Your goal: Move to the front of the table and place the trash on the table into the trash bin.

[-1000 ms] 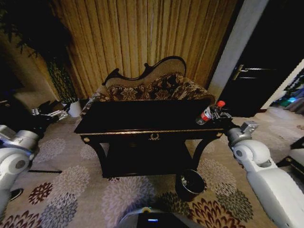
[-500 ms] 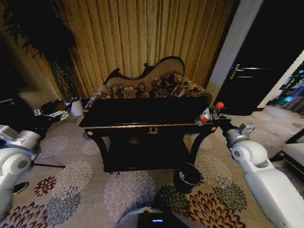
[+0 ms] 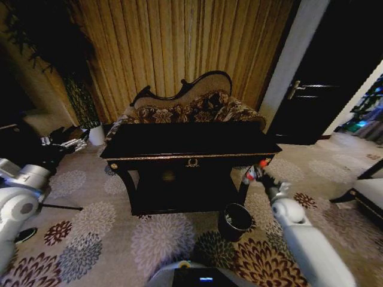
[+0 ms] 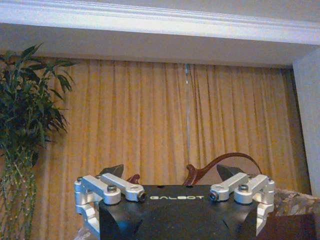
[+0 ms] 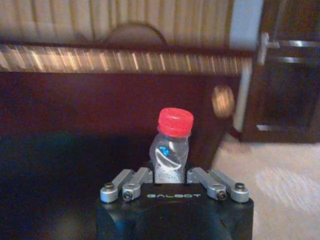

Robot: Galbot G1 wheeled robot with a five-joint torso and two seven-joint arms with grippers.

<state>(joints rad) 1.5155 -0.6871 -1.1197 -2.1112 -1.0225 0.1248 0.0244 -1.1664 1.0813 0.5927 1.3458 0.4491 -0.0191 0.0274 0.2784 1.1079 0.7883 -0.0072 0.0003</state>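
Clear plastic bottle with a round red cap [image 5: 171, 145], just one, is clamped upright in the right hand [image 5: 170, 179], off the glossy black gold-trimmed bench [image 3: 185, 146], above the round black bin [image 3: 234, 221]. Left hand [image 4: 170, 172] is spread wide.

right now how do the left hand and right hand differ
The right hand is shut on the bottle, beside the table and above the bin; the left hand is open and holds nothing, parked out at the robot's left, facing the curtain. Both are black with silver fingers.
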